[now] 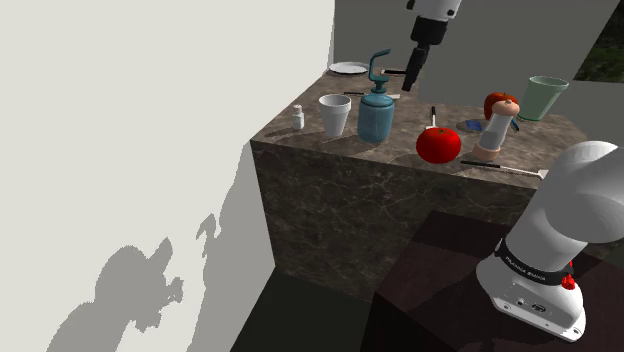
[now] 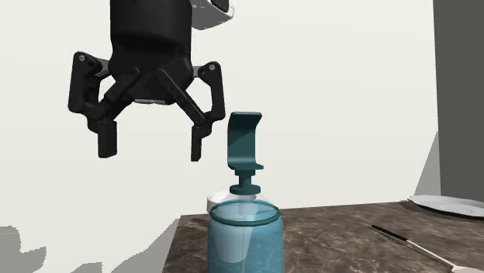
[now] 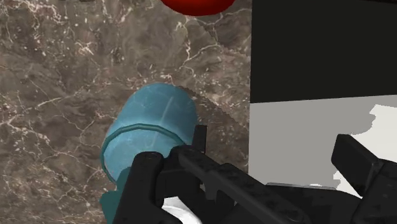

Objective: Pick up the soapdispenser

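Observation:
The soap dispenser [image 1: 376,108] is a teal see-through bottle with a darker teal pump, standing upright on the dark marble counter [image 1: 400,150]. In the second exterior view the soap dispenser [image 2: 244,233] stands low at the middle, its pump rising beside my gripper [image 2: 151,146]. The gripper is open and holds nothing; it hangs in the air at pump height, apart from the bottle. In the shoulder view the gripper [image 1: 414,72] hovers just up and to the right of the pump. In the wrist view the bottle [image 3: 153,130] lies just outside one black finger [image 3: 145,181].
A white cup [image 1: 335,114] and a small white bottle [image 1: 298,117] stand at the shoulder view's left of the dispenser. A red tomato [image 1: 438,145], a peach-topped shaker [image 1: 494,125], a green cup [image 1: 543,97], a white plate [image 1: 348,68] and utensils share the counter. A wall rises behind.

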You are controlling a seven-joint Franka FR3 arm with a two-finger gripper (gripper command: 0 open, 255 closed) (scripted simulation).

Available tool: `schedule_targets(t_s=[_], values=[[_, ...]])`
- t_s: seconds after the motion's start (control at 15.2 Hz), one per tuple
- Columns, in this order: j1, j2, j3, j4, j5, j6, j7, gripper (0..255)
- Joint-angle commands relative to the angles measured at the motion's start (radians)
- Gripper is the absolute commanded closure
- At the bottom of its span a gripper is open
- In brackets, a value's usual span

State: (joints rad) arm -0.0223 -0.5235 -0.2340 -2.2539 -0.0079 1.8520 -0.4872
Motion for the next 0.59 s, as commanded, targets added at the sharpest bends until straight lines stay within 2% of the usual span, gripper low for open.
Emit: schedule_targets(t_s=[0.0, 0.26, 0.53], values=[[0.009, 0.060, -0.037, 0.049, 0.010, 0.038, -0.064, 0], [0.027, 0.171, -0.112, 0.152, 0.053, 0.092, -0.198, 0], [0.044, 0.296, -0.184, 0.279, 0.130, 0.122, -0.340, 0]])
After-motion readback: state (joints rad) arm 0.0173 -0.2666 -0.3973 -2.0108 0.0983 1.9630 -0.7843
